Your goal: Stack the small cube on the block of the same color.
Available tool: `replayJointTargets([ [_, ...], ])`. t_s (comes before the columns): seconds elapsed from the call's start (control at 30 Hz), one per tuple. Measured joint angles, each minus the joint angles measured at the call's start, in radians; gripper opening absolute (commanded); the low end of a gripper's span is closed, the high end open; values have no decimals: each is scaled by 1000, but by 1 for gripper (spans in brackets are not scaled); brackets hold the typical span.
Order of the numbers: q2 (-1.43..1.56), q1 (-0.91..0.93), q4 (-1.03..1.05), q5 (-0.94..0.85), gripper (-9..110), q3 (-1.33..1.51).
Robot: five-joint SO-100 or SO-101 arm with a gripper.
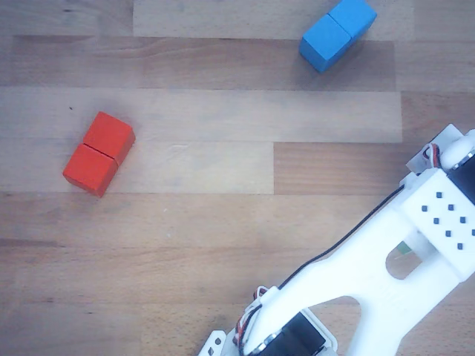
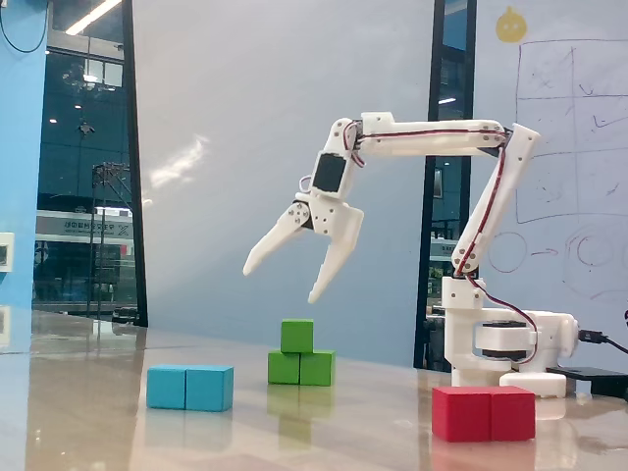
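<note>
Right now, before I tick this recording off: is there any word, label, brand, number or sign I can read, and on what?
None readable.
Whiteboard behind the white robot arm: sketched lines and circles, too faint to read.
Yellow sticker above it: blurred.
Red, blue and green wooden blocks: no markings.

Matt painted wooden blocks, red [image 1: 99, 153] and blue [image 1: 338, 33], on a smooth wood-grain table [image 1: 223, 222]; matt white plastic arm [image 1: 401, 252].

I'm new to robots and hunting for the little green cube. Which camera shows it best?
The fixed view. There the green cube sits in plain sight on top of the green block, with the open gripper apart above it. In the other view the arm covers that spot; only a green sliver shows through it.
</note>
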Motion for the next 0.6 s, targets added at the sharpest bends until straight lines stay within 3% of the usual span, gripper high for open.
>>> replayJointTargets([
  [0.17, 101, -110, 0, 0, 36, 0],
  [0.6, 176, -634, 0, 0, 36, 41],
])
